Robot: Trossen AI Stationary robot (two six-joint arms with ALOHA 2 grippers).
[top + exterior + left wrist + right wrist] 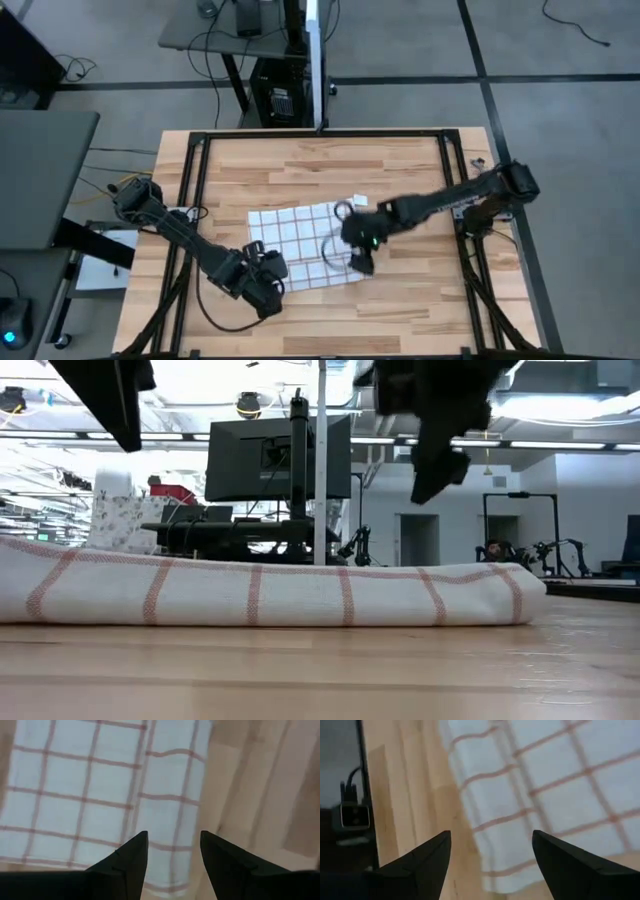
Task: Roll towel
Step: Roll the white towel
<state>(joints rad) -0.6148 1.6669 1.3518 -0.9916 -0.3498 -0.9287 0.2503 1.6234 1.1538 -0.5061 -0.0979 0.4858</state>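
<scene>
Towel [300, 247] lay mid-table, its long axis running left to right, near edge already folded over, with the left gripper [268, 285] above its near-left corner and the right gripper [360, 262] above its near-right corner, both empty with fingers spread.

No legible text, label or number anywhere in view.

Robotics lab: monitor [278, 457], framed workbench [300, 160].
</scene>
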